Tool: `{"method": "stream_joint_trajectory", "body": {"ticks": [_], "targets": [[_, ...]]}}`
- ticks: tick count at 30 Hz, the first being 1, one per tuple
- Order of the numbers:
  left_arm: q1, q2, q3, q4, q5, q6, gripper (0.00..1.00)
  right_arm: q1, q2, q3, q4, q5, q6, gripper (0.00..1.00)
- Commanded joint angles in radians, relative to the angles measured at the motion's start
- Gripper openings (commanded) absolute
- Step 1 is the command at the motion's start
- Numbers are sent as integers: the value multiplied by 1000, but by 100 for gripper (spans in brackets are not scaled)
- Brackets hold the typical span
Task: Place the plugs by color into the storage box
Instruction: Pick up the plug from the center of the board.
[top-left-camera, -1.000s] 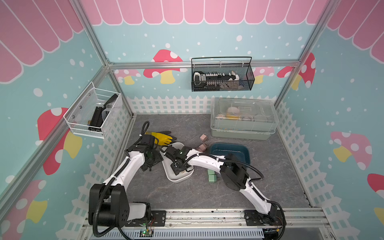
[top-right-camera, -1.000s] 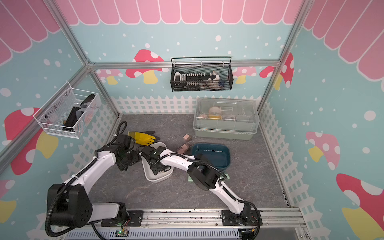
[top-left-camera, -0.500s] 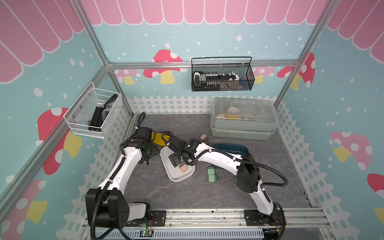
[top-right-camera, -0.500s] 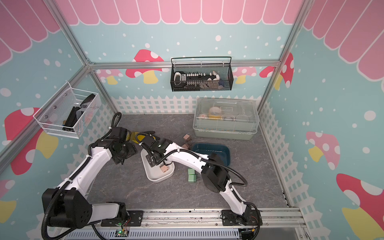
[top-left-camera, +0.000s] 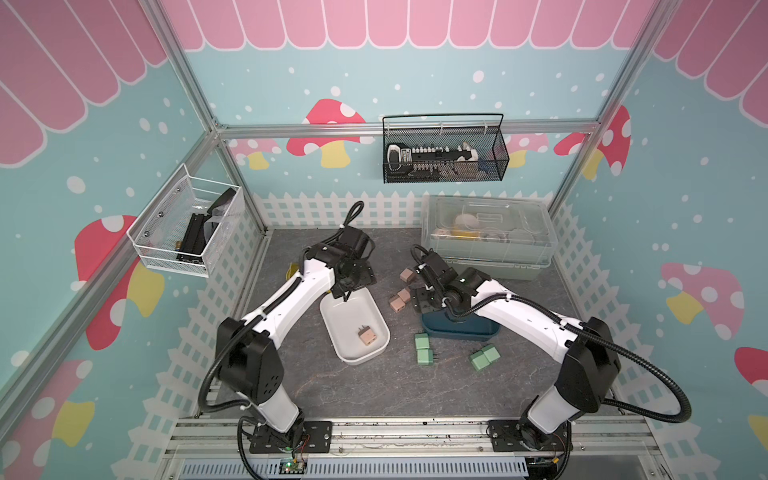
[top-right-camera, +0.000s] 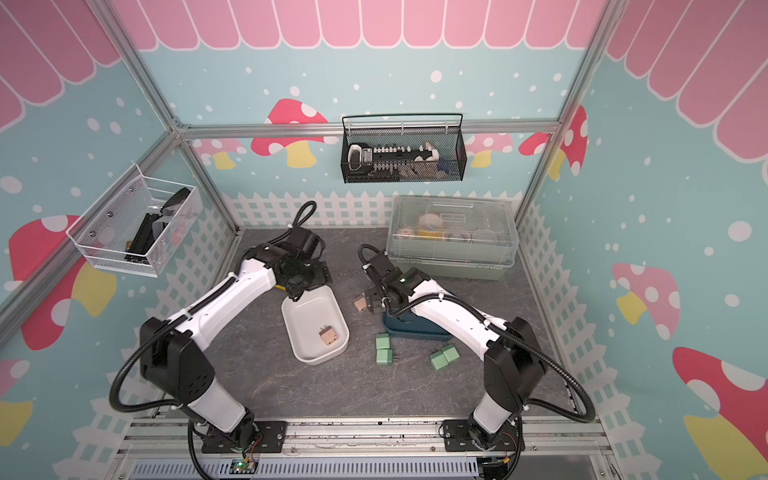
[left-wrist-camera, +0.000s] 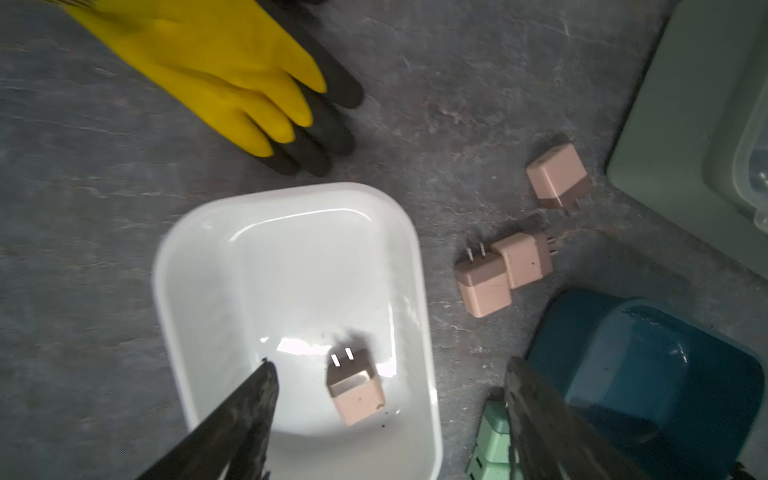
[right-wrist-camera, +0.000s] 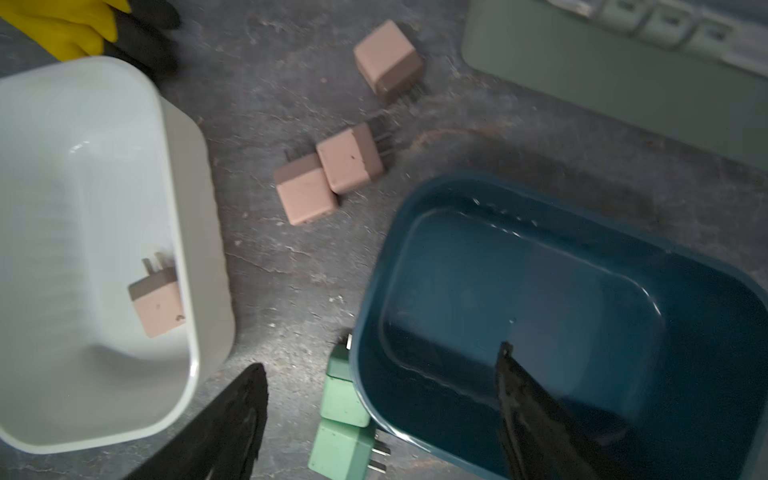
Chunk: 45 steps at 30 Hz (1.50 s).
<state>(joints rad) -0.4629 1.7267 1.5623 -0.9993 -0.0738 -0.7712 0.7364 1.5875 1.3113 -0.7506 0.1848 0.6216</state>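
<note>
- The left gripper has its jaws spread wide with nothing between them. In both top views it hangs over the upper end of the white tray, at mid-frame.
- One pink plug lies on its side on the floor of the white tray, toward the tray's lower end. Its prongs point up-frame, and it is apart from both left fingertips.
- The right gripper is also spread wide and empty. In its wrist view one fingertip sits over the inside of the teal tray and the other over the bare table between the two trays.
- The teal tray lies right of centre in both top views. It is largely covered by the right arm.
- Three pink plugs lie on the table between the upper ends of the trays. Two are touching, and the third lies alone just above them.
- Two green plugs lie one above the other, just beside the teal tray's lower left corner.
- Two more green plugs lie side by side below the tray's right part. They look to be touching, though they are small here.
- A yellow glove lies over a black glove beyond the white tray's upper end.
- A clear-lidded bin stands upper right on the table.
</note>
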Motion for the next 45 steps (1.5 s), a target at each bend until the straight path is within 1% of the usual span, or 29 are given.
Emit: {"method": "stream_joint_trajectory", "body": {"ticks": [1,5,8,11,18,27,35,45], "targets": [[-51,113,122,-17,79,-96,83,-11,-85,-96,27,-8,24,84],[-102,265,253,-4,147,-135,82,-52,-187,-225,48,-15,43,83],[-128,339,309,8,164,-157,81,-84,-251,-300,55,-30,50,84],[-144,386,320,25,177,-180,81,-104,-294,-346,53,-37,40,84],[-155,391,228,81,184,-243,81,-135,-328,-385,53,-54,8,84],[-144,363,105,76,115,-256,81,-149,-317,-412,96,-101,-9,84],[-136,407,148,30,75,-210,80,-150,-298,-410,116,-123,-16,83],[-99,414,108,19,66,-149,79,-151,-296,-412,119,-126,-31,83]]}}
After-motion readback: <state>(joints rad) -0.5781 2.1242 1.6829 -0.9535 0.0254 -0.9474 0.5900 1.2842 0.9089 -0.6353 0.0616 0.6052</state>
